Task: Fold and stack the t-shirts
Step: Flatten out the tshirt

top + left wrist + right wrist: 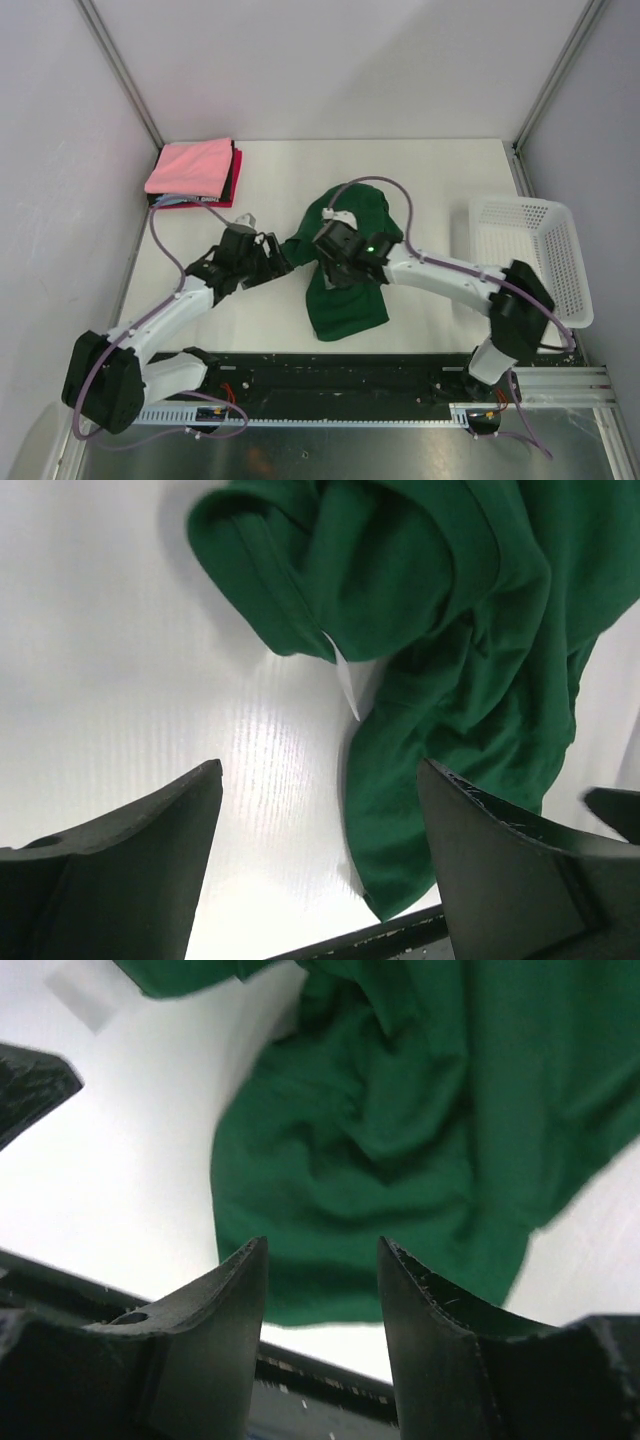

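The dark green t-shirt [345,295] lies crumpled and unfolded at the table's middle. It also shows in the left wrist view [450,630], with a white label at its edge, and in the right wrist view [400,1130]. A folded stack, pink shirt [192,166] on top with black, red and light blue edges below, sits at the back left corner. My left gripper [284,256] [320,780] is open and empty at the shirt's left edge. My right gripper [336,274] [322,1250] is open and empty just above the shirt's middle.
A white mesh basket [560,215] stands at the right edge of the table. A black rail [330,372] runs along the near edge, close to the shirt's hem. Grey walls enclose the table on the back and sides.
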`<state>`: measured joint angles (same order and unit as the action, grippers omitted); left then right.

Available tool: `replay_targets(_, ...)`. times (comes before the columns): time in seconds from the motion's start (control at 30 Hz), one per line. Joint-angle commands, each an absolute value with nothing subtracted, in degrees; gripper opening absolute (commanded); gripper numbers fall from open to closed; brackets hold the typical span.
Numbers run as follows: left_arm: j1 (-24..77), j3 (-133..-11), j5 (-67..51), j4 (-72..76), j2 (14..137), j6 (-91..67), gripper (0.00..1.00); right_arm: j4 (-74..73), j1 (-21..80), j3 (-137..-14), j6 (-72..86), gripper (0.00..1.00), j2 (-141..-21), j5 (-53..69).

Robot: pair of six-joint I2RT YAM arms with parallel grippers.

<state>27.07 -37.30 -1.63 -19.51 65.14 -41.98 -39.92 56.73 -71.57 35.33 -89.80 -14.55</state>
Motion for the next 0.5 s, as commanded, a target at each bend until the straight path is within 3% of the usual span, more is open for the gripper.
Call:
replay_targets(0.0, 23.2, -38.9, 1.0, -21.8, 60.5, -40.4, 0.84, -35.8, 57.8, -78.9, 33.4, 0.53, -99.3, -15.4)
replay_targets(0.27, 18.9, -37.5, 0.5, -23.2, 57.2, -39.2, 0.84, -41.1, 58.6, -93.9, 32.3, 0.56, -113.4, -19.8)
replay_targets(0.47, 17.7, -36.9, 0.4, -23.3, 56.3, -39.0, 0.84, -45.1, 59.0, -97.5, 32.9, 0.59, -119.5, -22.8)
